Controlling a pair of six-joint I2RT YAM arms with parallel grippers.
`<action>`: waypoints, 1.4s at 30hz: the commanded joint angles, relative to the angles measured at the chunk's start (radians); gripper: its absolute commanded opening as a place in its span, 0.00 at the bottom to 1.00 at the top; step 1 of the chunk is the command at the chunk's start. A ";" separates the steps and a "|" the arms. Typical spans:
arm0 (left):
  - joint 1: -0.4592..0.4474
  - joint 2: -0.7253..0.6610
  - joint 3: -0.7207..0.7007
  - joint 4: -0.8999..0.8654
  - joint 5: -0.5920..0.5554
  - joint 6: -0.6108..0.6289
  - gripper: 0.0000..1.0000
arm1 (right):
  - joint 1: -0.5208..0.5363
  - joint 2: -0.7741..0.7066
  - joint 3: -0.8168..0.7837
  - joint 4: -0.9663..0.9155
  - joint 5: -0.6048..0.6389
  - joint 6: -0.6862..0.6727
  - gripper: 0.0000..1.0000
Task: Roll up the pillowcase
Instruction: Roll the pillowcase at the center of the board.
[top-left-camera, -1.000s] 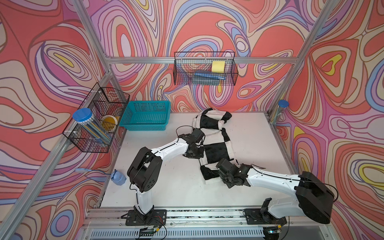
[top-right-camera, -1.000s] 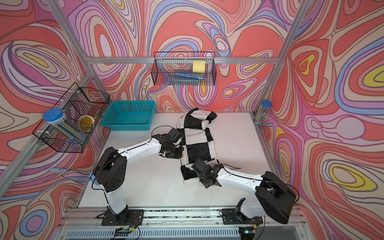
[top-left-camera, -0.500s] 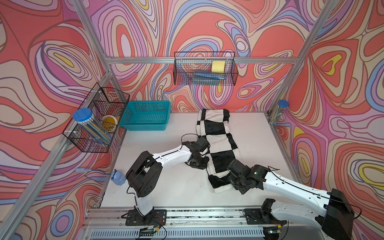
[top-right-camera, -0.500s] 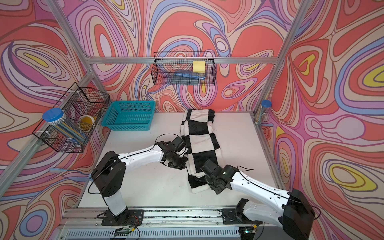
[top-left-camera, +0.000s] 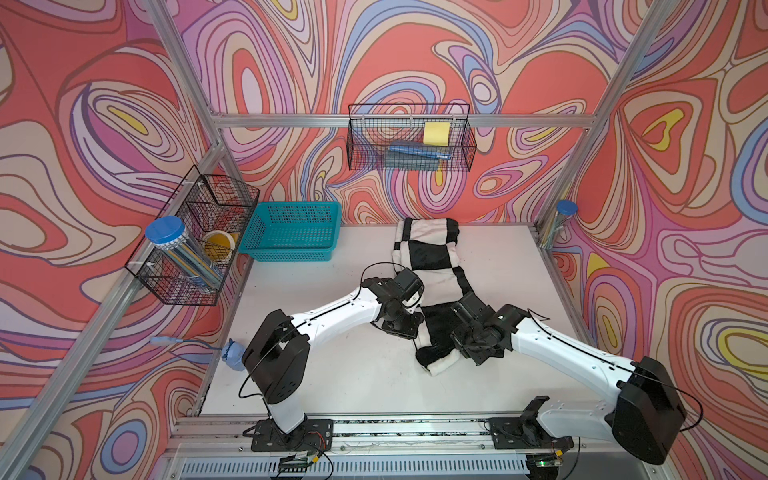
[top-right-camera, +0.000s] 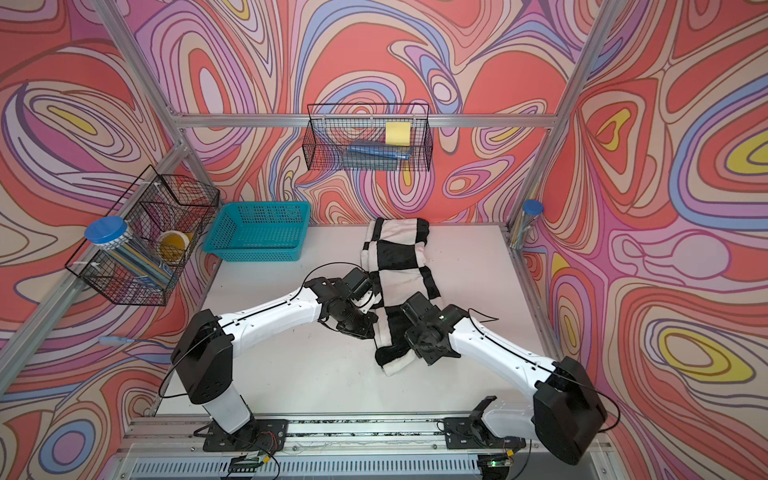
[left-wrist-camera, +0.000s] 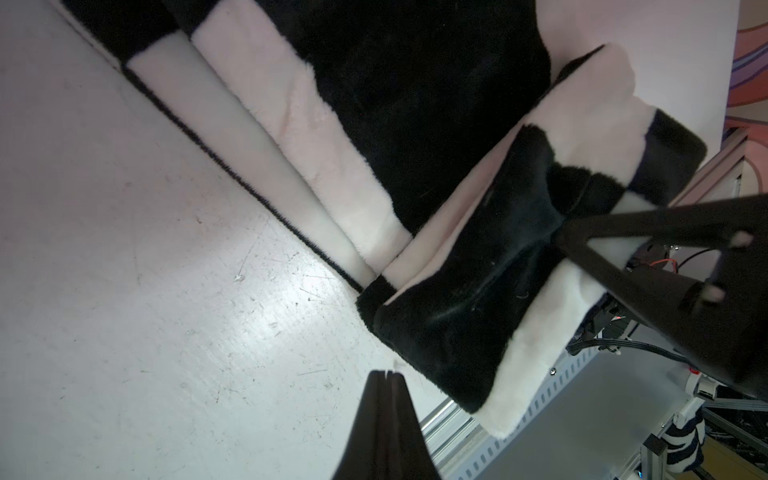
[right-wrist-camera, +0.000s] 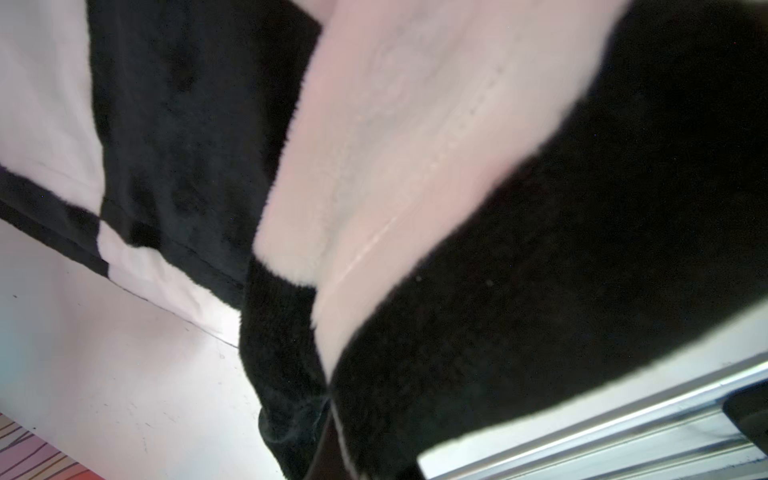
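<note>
The pillowcase (top-left-camera: 428, 257) (top-right-camera: 395, 257) lies as a long, narrow, folded black-and-white checked strip, running from the back wall toward the front of the table (top-left-camera: 316, 365). Its near end (left-wrist-camera: 449, 332) is doubled over. My right gripper (top-left-camera: 460, 352) (top-right-camera: 416, 352) is shut on the right edge of that doubled end. In the left wrist view its black fingers (left-wrist-camera: 602, 245) pinch a black fold. Plush (right-wrist-camera: 540, 249) fills the right wrist view and hides most of the jaws. My left gripper (left-wrist-camera: 386, 375) (top-left-camera: 412, 332) is shut and empty, over bare table just left of the strip.
A teal basket (top-left-camera: 291, 232) stands at the back left. A wire basket (top-left-camera: 195, 237) with a blue-lidded jar hangs on the left rail, and another wire basket (top-left-camera: 411, 143) hangs on the back wall. A blue-capped tube (top-left-camera: 561, 224) stands in the back right corner. The front rail (top-left-camera: 395, 419) runs in front of the doubled end.
The left gripper came toward the front and the bunched pillowcase was drawn out into a straight strip. In the last half second the right arm's shoulder swung back in; the cloth's near end was lifted.
</note>
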 joint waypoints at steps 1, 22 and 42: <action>-0.016 0.000 0.039 -0.065 0.054 0.051 0.00 | -0.059 0.070 0.062 0.026 -0.045 -0.134 0.00; -0.088 0.043 0.054 0.161 -0.094 -0.132 0.00 | -0.167 0.348 0.173 0.250 -0.116 -0.232 0.36; -0.077 0.287 0.128 0.174 -0.328 -0.242 0.00 | -0.204 0.202 0.212 0.253 0.014 -0.276 0.57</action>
